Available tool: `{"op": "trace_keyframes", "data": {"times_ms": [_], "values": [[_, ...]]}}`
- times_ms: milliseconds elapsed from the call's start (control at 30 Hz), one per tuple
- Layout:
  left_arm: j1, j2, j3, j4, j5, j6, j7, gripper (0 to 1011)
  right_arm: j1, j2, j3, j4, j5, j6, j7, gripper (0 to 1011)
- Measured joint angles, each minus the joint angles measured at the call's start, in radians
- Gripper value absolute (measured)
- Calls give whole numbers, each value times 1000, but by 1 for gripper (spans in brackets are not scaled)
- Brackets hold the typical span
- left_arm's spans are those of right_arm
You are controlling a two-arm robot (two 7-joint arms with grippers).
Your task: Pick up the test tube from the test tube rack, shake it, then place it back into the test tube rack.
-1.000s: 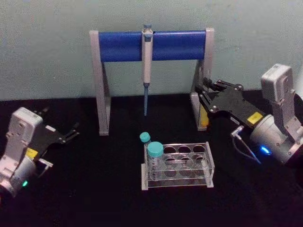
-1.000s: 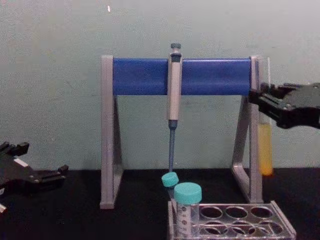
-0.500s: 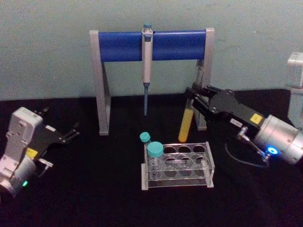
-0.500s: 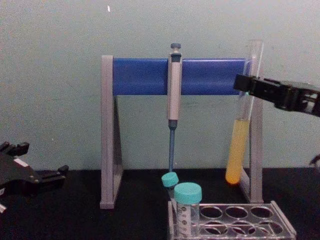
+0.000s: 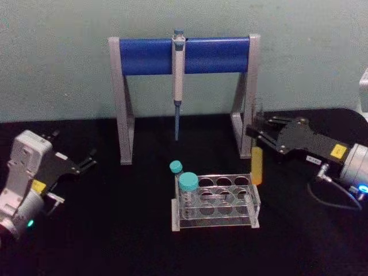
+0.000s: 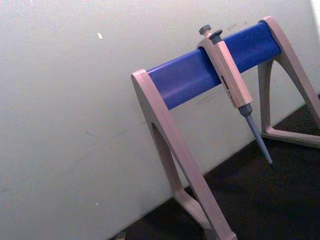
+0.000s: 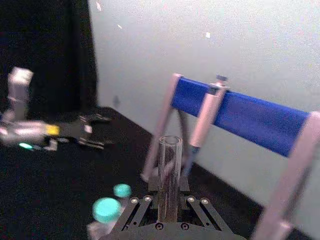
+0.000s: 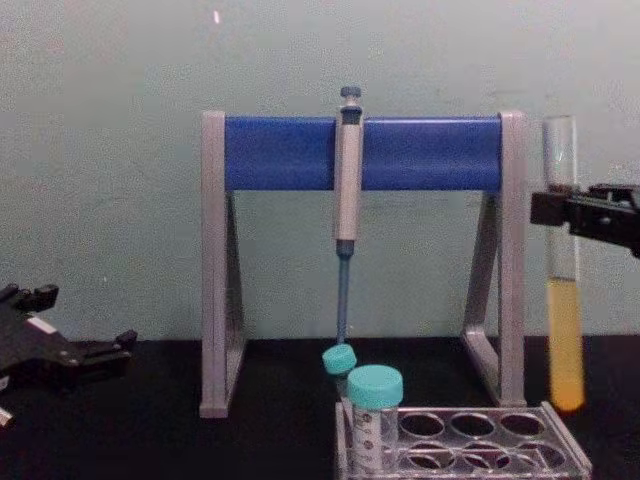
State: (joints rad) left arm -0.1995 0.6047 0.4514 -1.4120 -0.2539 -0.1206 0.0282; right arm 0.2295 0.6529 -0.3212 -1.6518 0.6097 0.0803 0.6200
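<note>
Your right pincer (image 5: 257, 133) grips the test tube (image 5: 256, 165) high up. Chest view: base just above the test tube rack (image 8: 570, 440). Left pincer (image 5: 89, 160) parked, open.

Left gripper (image 5: 87, 161) and right gripper (image 5: 257, 131), both black linkages bearing yellow labels, sit on pale grey wrist housings; a green light (image 5: 29, 223) glows at left, a blue light (image 5: 362, 188) at right beside a looping black cable (image 5: 312, 184).

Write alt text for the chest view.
The right gripper holds the test tube of yellow-orange liquid upright, just above the right end of the test tube rack. Two teal-capped tubes stand at the rack's left end, a pipette hangs on its stand behind, and the left gripper sits parked lower left.
</note>
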Motion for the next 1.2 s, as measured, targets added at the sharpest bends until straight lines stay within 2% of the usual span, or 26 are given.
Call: {"op": "trace_keyframes", "data": {"times_ms": [100, 167, 200, 233, 300, 333, 367, 400, 533, 700, 800, 900, 933, 1000, 1100, 1133, 1200], "values": [[0, 0, 0, 0, 0, 0, 0, 1001, -4, 12, -5, -14, -56, -20, -64, 229], [0, 0, 0, 0, 0, 0, 0, 1001, -7, 7, -11, -20, -118, -43, -123, 229], [0, 0, 0, 0, 0, 0, 0, 1001, -9, 1, -14, -21, -140, -51, -144, 229], [0, 0, 0, 0, 0, 0, 0, 1001, -9, -13, -20, -21, -191, -70, -185, 229], [0, 0, 0, 0, 0, 0, 0, 1001, -9, -27, -25, -20, -235, -89, -220, 229], [0, 0, 0, 0, 0, 0, 0, 1001, -8, -46, -31, -14, -275, -107, -253, 229], [0, 0, 0, 0, 0, 0, 0, 1001, -8, -46, -31, -14, -275, -107, -253, 229], [0, 0, 0, 0, 0, 0, 0, 1001, -4, -63, -37, -6, -305, -121, -277, 229], [0, 0, 0, 0, 0, 0, 0, 1001, 11, -115, -49, 25, -347, -157, -312, 229], [0, 0, 0, 0, 0, 0, 0, 1001, 22, -163, -58, 51, -343, -188, -299, 229], [0, 0, 0, 0, 0, 0, 0, 1001, 25, -184, -60, 60, -321, -197, -268, 229], [0, 0, 0, 0, 0, 0, 0, 1001, 25, -196, -58, 64, -270, -198, -209, 229], [0, 0, 0, 0, 0, 0, 0, 1001, 26, -197, -55, 66, -239, -195, -172, 229], [0, 0, 0, 0, 0, 0, 0, 1001, 26, -196, -51, 67, -208, -189, -137, 228], [0, 0, 0, 0, 0, 0, 0, 1001, 26, -169, -45, 60, -130, -153, -50, 229], [0, 0, 0, 0, 0, 0, 0, 1001, 26, -169, -45, 60, -130, -153, -50, 229], [0, 0, 0, 0, 0, 0, 0, 1001, 21, -143, -42, 46, -98, -130, -23, 229]]}}
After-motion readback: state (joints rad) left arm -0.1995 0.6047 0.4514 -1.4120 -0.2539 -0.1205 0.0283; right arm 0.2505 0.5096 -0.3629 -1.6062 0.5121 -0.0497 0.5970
